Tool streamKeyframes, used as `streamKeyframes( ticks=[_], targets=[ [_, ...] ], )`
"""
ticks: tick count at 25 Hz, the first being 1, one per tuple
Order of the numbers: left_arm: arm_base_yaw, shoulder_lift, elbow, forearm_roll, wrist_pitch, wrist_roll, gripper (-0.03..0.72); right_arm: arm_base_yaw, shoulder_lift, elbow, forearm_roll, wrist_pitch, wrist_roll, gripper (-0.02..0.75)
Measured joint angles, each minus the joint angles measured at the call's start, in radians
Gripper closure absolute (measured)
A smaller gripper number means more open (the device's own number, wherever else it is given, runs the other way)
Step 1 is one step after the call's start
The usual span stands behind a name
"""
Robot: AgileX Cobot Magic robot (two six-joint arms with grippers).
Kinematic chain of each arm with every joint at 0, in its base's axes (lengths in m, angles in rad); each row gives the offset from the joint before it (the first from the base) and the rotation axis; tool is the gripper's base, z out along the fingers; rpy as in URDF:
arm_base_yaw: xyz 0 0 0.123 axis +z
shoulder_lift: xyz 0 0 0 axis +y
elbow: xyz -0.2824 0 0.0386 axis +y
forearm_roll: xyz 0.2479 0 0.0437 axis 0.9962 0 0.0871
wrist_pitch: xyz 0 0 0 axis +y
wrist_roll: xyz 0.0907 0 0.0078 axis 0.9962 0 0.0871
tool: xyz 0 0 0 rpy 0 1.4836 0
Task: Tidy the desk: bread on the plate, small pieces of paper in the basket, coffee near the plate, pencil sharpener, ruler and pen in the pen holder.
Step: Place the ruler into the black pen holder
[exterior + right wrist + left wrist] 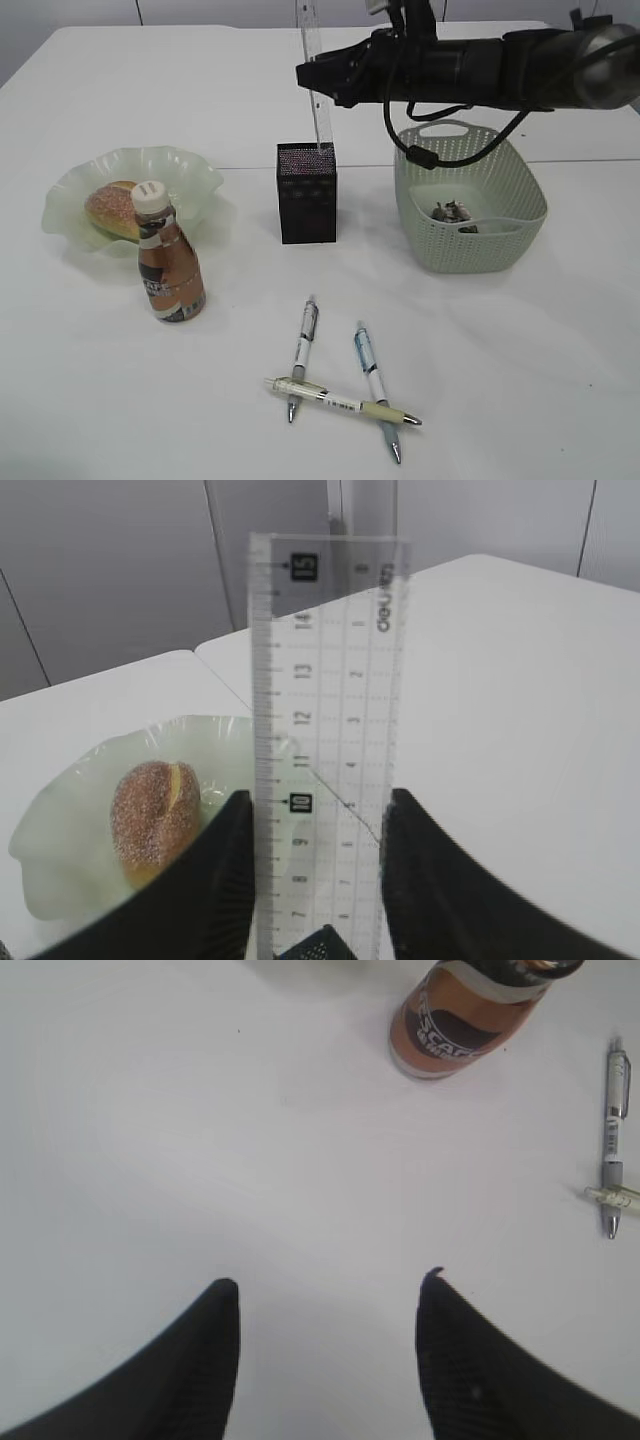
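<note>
We're gripping the clear ruler (325,750) upright in the right fingers (235,880) over the pen holder (307,192), left fingers (215,1345) idling open; bread, coffee, paper done, three pens (340,380) remaining on the table.

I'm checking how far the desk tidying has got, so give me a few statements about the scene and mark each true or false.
1. The bread lies on the plate. True.
2. The ruler lies flat on the table beside the pens. False: it stands upright between the right gripper's jaws, its lower end at the pen holder.
3. All three pens are in the pen holder. False: they lie on the table in front of it, one crossing the other two.
4. The coffee bottle stands upright close to the plate. True.
5. The left gripper holds a pen. False: its jaws are open and empty above bare table.
6. Paper scraps lie inside the basket. True.
</note>
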State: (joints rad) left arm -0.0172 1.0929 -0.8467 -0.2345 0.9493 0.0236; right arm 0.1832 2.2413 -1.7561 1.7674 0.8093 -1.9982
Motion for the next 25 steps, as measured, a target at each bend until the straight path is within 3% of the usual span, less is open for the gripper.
streamKeyframes(
  ticks=[19, 25],
  targets=[
    [0.0, 0.0, 0.0, -0.002, 0.005, 0.0, 0.272, 0.008, 0.141, -0.085, 0.004, 0.066, 0.015, 0.455],
    [0.0, 0.0, 0.0, -0.003, 0.004, 0.0, 0.272, 0.01, 0.15, -0.085, 0.004, 0.066, 0.028, 0.382]
  ],
)
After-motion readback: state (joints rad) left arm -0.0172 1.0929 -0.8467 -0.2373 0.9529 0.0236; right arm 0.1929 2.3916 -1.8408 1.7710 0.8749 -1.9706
